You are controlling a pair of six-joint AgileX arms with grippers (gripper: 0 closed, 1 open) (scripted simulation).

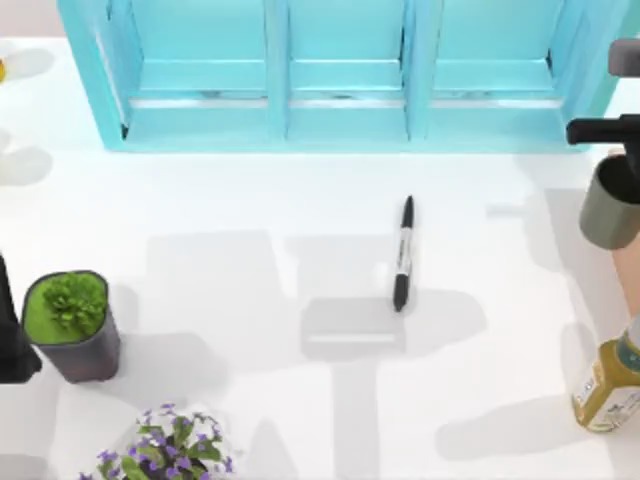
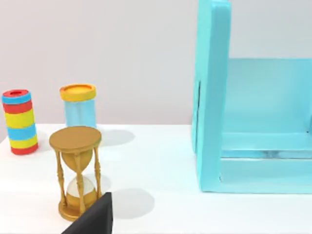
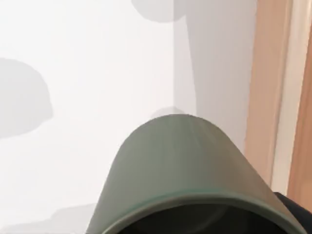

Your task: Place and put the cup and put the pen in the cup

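The olive-grey cup (image 1: 608,210) hangs at the far right edge of the top view, lifted off the white table, its shadow cast to its left. My right gripper (image 1: 616,150) is shut on its rim from above. The right wrist view looks down the cup's wall (image 3: 180,165) to the table and a wooden object on it. The black pen (image 1: 403,252) with a pale label band lies flat mid-table, pointing toward the back, well left of the cup. My left arm (image 1: 12,340) is parked at the left edge; a dark part of its gripper (image 2: 92,219) shows in the left wrist view.
A turquoise shelf unit (image 1: 340,70) spans the back. A dark grey pot with a green plant (image 1: 72,325) and purple flowers (image 1: 170,450) stand front left. A yellow bottle (image 1: 608,385) is front right. A gold hourglass (image 2: 75,170), a striped cylinder (image 2: 19,121) and a blue jar (image 2: 79,105) stand far left.
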